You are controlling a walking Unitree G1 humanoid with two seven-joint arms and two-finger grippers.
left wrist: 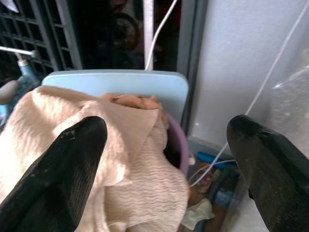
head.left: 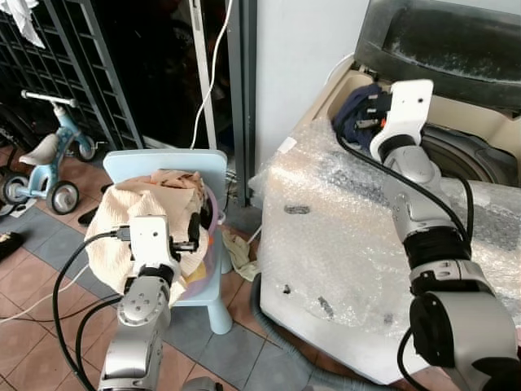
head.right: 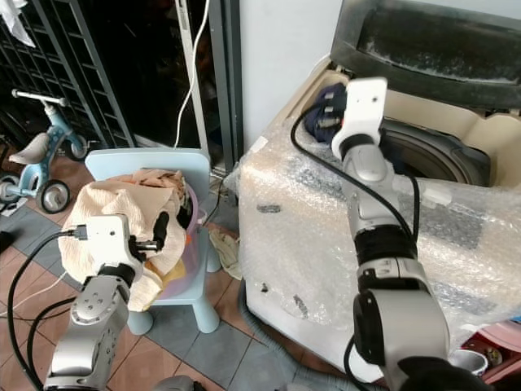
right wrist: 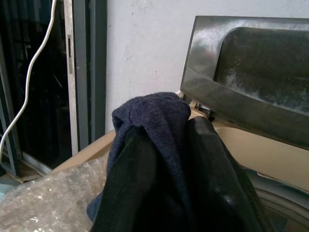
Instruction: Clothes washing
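My right gripper (head.left: pixel 368 119) is raised over the far left corner of the washing machine (head.left: pixel 342 244), shut on a dark navy garment (head.left: pixel 356 112). In the right wrist view the navy garment (right wrist: pixel 159 145) is bunched between the black fingers (right wrist: pixel 217 188), with the machine's raised dark lid (right wrist: pixel 251 72) behind. The drum opening (head.left: pixel 468 159) lies just right of the gripper. My left gripper (head.left: pixel 194 230) is open over a pile of peach clothes (head.left: pixel 134 220) in a pink basket (head.left: pixel 213 220) on a light blue chair (head.left: pixel 175 167). The peach clothes (left wrist: pixel 120 159) lie between the spread fingers (left wrist: pixel 63 169).
Bubble wrap covers the machine's front and top. A grey hose (head.left: pixel 277 350) runs along the floor beneath it. A child's tricycle (head.left: pixel 45 163) stands at the left by a dark metal gate (head.left: pixel 73 65). A cloth (head.left: pixel 240 252) lies on the tiles beside the chair.
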